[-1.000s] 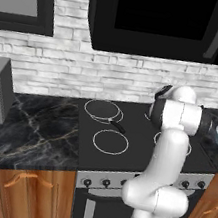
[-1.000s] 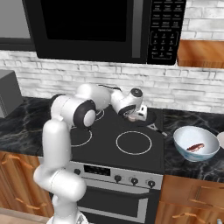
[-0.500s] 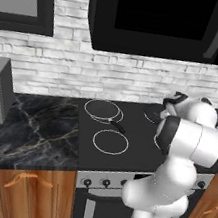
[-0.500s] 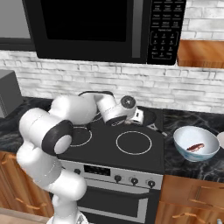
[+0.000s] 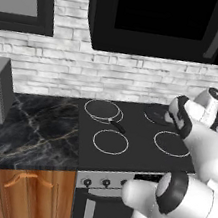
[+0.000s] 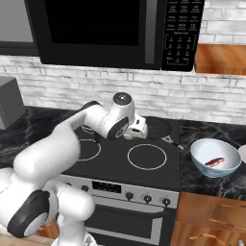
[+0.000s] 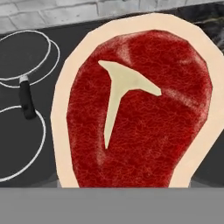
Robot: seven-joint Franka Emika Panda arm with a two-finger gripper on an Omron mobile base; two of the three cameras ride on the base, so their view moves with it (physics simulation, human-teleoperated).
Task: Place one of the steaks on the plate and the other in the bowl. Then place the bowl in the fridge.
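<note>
Carrying a flat red steak with a pale fat rim (image 7: pixel 135 109), the gripper (image 6: pixel 137 129) has swung over the black stovetop (image 6: pixel 144 158); its closure cannot be seen. The other steak (image 6: pixel 215 161) already lies in the blue-grey bowl (image 6: pixel 215 168), leaving the plate.

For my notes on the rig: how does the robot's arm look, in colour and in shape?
The arm is made of thick, rounded, glossy white segments, joined by dark grey or black rings at the joints. One round cap near the wrist is dark grey with a light centre. The hand end is a small white block. No cables or markings can be seen.
</note>
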